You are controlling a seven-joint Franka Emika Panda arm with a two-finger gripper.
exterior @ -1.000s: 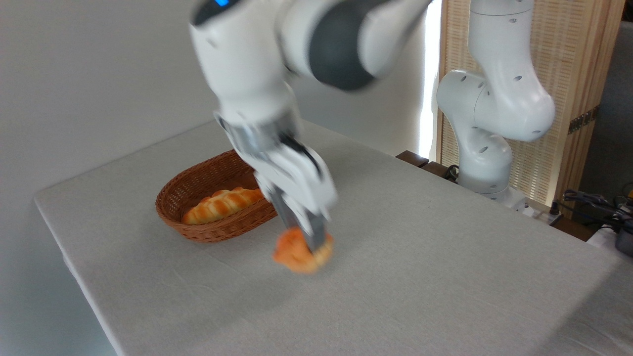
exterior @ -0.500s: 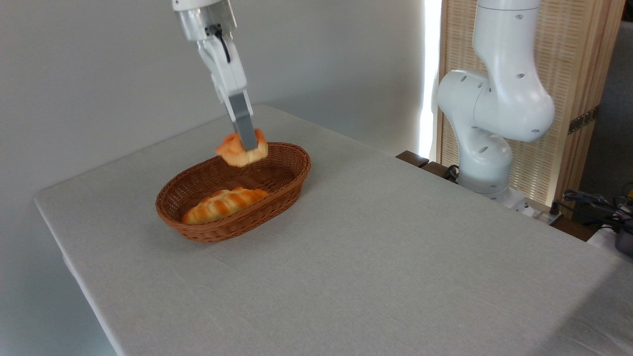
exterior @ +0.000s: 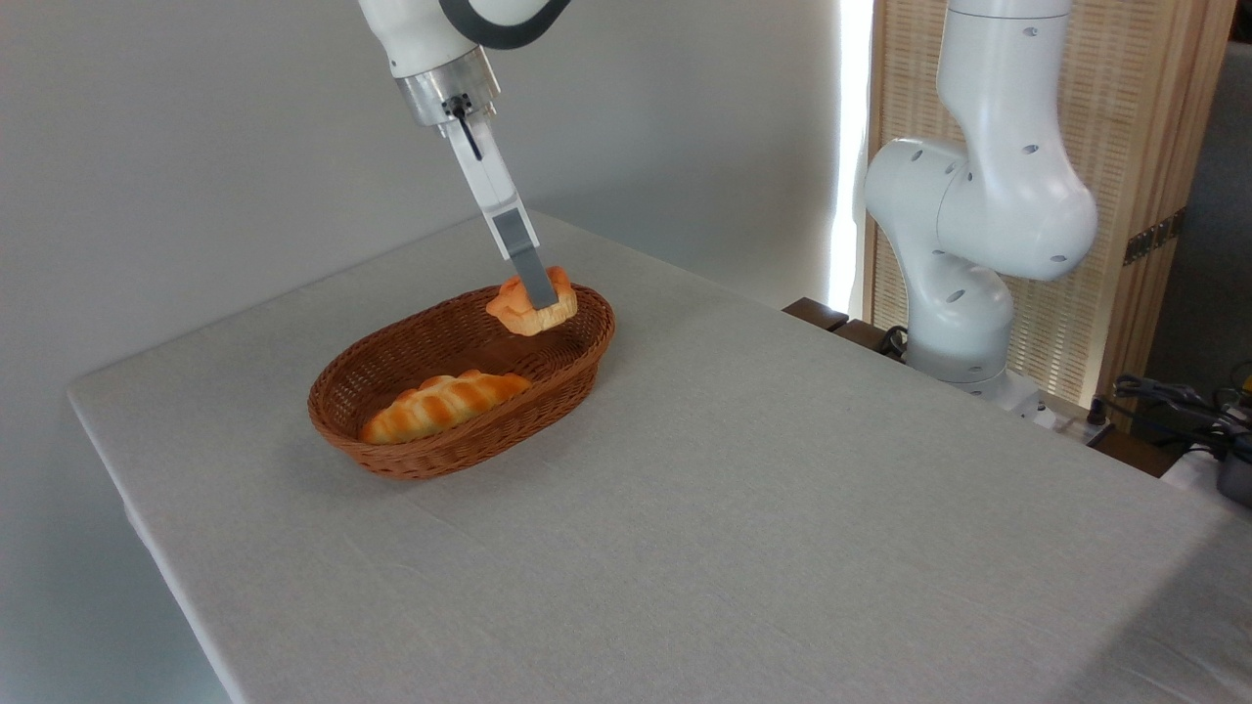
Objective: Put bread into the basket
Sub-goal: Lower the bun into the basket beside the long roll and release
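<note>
I have the gripper (exterior: 536, 291) clamped on the bread (exterior: 533, 306), the one visible grey finger (exterior: 530, 271) lying across the bun's near side. The bread hangs over the far right end of the basket (exterior: 411, 455), about level with the rim there; I cannot tell whether it touches the wicker beneath. The gripper slants down from the upper left toward the basket. Inside the basket, toward its near side, a long braided loaf (exterior: 442, 405) lies lengthwise on the floor, apart from the bread. The basket sits on the table (exterior: 782, 508) toward the far left corner. Beyond the basket to the right stands the arm's white base (exterior: 963, 323).
</note>
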